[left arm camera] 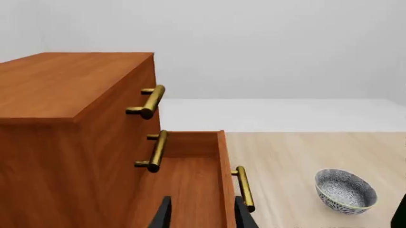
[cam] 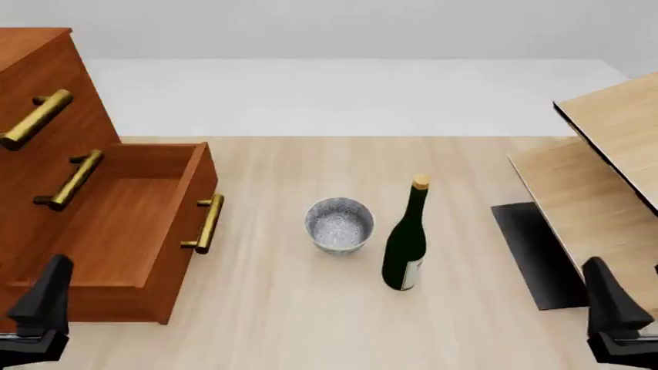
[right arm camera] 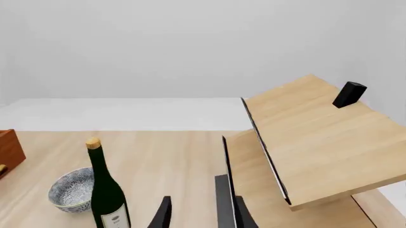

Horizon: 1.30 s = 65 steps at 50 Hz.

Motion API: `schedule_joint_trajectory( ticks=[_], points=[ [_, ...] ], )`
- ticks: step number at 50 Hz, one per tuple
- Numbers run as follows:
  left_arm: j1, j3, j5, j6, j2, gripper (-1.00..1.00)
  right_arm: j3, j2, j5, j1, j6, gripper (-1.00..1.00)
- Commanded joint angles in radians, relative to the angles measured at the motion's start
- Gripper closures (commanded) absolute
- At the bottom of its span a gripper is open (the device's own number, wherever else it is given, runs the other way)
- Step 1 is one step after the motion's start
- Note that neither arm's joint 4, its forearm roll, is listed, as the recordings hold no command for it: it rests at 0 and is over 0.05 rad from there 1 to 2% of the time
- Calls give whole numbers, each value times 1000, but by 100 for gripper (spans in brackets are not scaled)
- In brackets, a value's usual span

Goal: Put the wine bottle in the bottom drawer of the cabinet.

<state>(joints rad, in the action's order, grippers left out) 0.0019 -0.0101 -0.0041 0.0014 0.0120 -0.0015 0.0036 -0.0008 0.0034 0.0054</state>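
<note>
The wine bottle stands upright on the table right of centre, dark green with a tan cork and a pale label; it also shows in the right wrist view. At the left, the reddish-brown cabinet has its bottom drawer pulled out and empty, brass handle facing the bottle. My left gripper hovers open near the drawer's front corner, its fingers over the drawer. My right gripper is open at the near right, apart from the bottle, with nothing between its fingers.
A speckled grey bowl sits between the drawer and the bottle, close to the bottle's left. A pale light-wood panelled structure with a dark base plate fills the right side. The two upper drawer fronts are closed.
</note>
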Motion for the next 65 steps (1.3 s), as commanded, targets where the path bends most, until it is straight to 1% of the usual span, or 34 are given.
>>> schedule_joint_trajectory(
  ticks=[1,3,4,6,7,9,12,14,17,19,20,21,22,31,33,36,38,39,40,41,42,43,44,46,48,51,55,56,57,58,59,62,64,65],
  points=[
    [6,-25,-32,0,74,-100,-1,13,-4,2,-3,-100],
    [22,-51,-57,-50,140,-100,0,23,-8,4,-7,-100],
    [26,-59,-61,-43,152,-100,0,25,-9,4,-7,-100],
    [16,-77,-59,-6,159,-100,0,27,-8,10,-4,-100],
    [3,-86,-67,4,189,-100,0,32,-12,12,-6,-100],
    [-8,-108,-76,-17,227,-100,0,31,-10,17,-4,-100],
    [-9,-131,-105,-3,286,-100,-1,26,-6,21,-1,-100],
    [-32,-154,-107,31,309,-100,0,24,-1,24,-1,-100],
    [-22,-191,-107,33,338,-100,0,27,-4,30,1,-100],
    [-17,-226,-102,19,358,-100,0,29,-3,31,0,-100],
    [-21,-233,-103,27,364,-100,1,31,-5,32,-1,-100],
    [-31,-242,-107,55,375,-100,1,35,-8,32,0,-100],
    [-34,-259,-110,57,402,-100,1,37,-10,32,0,-100],
    [-92,-400,-57,60,500,-100,1,40,-9,35,-3,-100],
    [-93,-421,-54,58,515,-100,1,41,-10,36,-3,-100],
    [-109,-437,-66,95,544,-100,0,42,-11,40,-4,-100],
    [-111,-450,-69,92,562,-100,0,38,-7,42,-7,-100],
    [-113,-458,-71,95,581,-100,1,59,-28,42,-5,-100],
    [-106,-466,-70,92,600,-100,1,56,-23,42,-8,-100],
    [-42,-492,-61,63,677,-100,1,49,-16,42,-8,-100],
    [-32,-502,-61,63,700,-100,1,47,-13,41,-8,-100],
    [-50,-510,-64,71,683,-100,1,48,-14,40,-8,-100],
    [-47,-518,-58,73,682,-100,0,42,-8,40,-8,-100],
    [-32,-540,-48,90,724,-100,0,36,-1,39,-6,-100],
    [-56,-565,-37,82,752,-100,1,42,-5,41,-9,-100],
    [-70,-593,-22,93,788,-100,1,54,-17,42,-8,-100],
    [-85,-638,8,89,841,-100,1,53,-13,44,-9,-100],
    [-92,-655,27,72,869,-100,1,55,-15,45,-10,-100],
    [-91,-665,31,71,879,-100,1,54,-14,43,-11,-100],
    [-96,-670,29,82,887,-100,1,54,-12,43,-9,-100],
    [-99,-675,33,116,906,-100,1,56,-11,43,-12,-100],
    [-124,-702,62,76,943,-100,1,60,-15,43,-11,-100],
    [-133,-708,69,108,966,-100,1,63,-17,42,-14,-100],
    [-133,-717,74,84,972,-100,1,63,-17,43,-11,-100]
  ],
)
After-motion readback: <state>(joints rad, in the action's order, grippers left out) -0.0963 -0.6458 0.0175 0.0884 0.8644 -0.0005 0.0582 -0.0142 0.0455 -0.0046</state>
